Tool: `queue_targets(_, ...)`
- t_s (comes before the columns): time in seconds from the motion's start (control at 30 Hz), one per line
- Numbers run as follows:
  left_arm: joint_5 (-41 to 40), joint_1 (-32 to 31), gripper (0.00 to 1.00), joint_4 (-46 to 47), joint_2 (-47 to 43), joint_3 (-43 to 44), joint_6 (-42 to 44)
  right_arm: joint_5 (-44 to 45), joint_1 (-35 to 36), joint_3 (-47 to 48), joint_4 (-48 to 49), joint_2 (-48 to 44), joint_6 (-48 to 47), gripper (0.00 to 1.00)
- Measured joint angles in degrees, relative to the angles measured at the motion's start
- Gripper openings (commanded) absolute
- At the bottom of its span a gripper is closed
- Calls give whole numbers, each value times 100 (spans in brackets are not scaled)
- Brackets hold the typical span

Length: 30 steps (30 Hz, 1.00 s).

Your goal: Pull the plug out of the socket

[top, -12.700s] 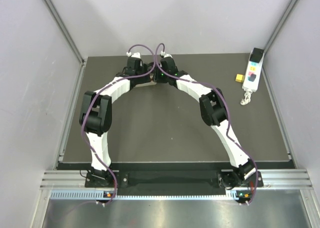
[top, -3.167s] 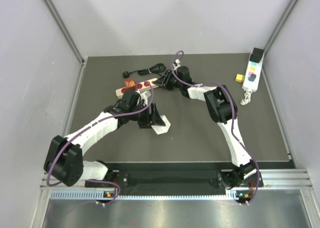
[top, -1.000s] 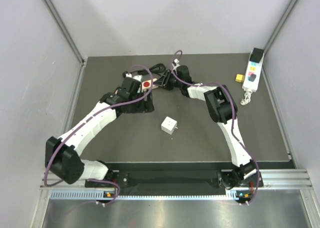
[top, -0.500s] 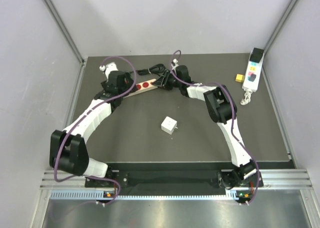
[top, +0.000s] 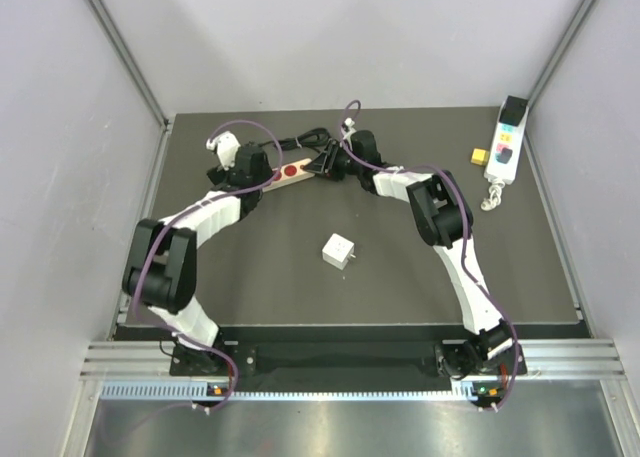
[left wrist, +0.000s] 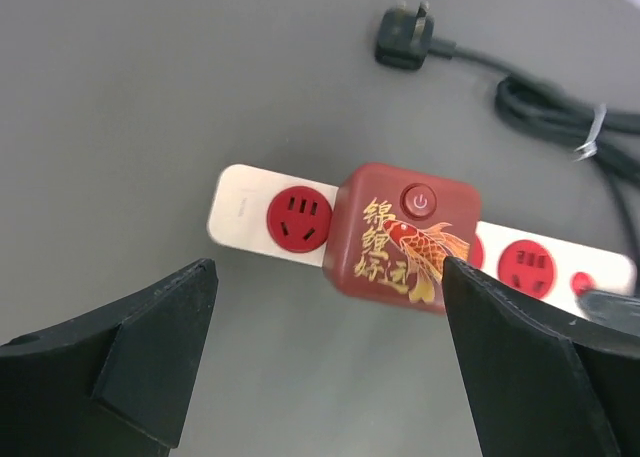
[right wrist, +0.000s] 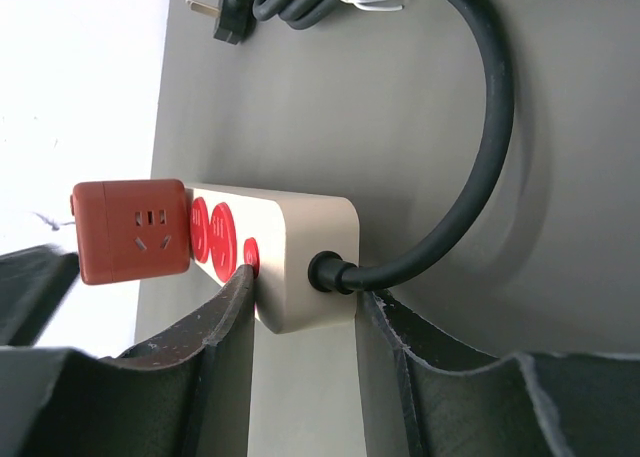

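Observation:
A cream power strip [left wrist: 243, 209] with red sockets lies at the back of the table, and shows in the top view [top: 297, 173] too. A red cube plug [left wrist: 400, 232] with a gold fish print sits in its middle; it also shows in the right wrist view [right wrist: 130, 227]. My left gripper [left wrist: 330, 377] is open above the strip, with the red cube between and beyond its fingers. In the top view the left gripper [top: 246, 167] hides the cube. My right gripper [right wrist: 305, 317] is shut on the strip's cable end [right wrist: 300, 247]. A white cube plug [top: 338, 250] lies loose mid-table.
The strip's black cable [right wrist: 480, 127] coils behind it and ends in a loose black plug [left wrist: 405, 45]. A white power strip [top: 505, 147] and a small yellow block [top: 481, 156] lie at the far right. Grey walls close in the table on three sides.
My left gripper carried the white cube plug off the strip and let it go mid-table. It then swung back over the strip's left part. The right gripper has kept its hold.

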Motion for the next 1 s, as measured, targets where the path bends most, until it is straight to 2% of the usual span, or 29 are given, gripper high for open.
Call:
queue_targets(0.17, 122, -44, 99, 400, 570, 334, 378, -17, -4, 2, -83, 7, -17, 30)
queue_targets(0.4, 555, -52, 98, 826, 765, 306, 970, -22, -2, 70, -153, 7, -125, 30)
queue_targets(0.63, 671, -52, 92, 922, 1102, 310, 1137, -22, 0, 70, -160, 7, -140, 30)
queue_targets(0.7, 704, -52, 87, 916, 1220, 323, 1141, -20, 0, 70, -166, 7, -142, 30)
queue_targets(0.77, 728, -52, 77, 920, 1309, 341, 1158, -17, 0, 72, -173, 7, -142, 30)
queue_targets(0.8, 717, -52, 65, 922, 1322, 343, 1167, -15, 0, 72, -186, 7, -142, 30)
queue_targets(0.87, 717, -48, 49, 927, 1322, 352, 1180, -13, 0, 72, -190, 7, -144, 29)
queue_targets(0.9, 739, -42, 34, 929, 1322, 352, 1204, -9, 0, 74, -190, 7, -140, 25)
queue_targets(0.97, 745, -42, 19, 933, 1322, 352, 1213, 0, 0, 74, -192, 7, -142, 17)
queue_targets(1.0, 750, -42, 9, 938, 1322, 352, 1217, 7, 0, 74, -192, 7, -142, 7)
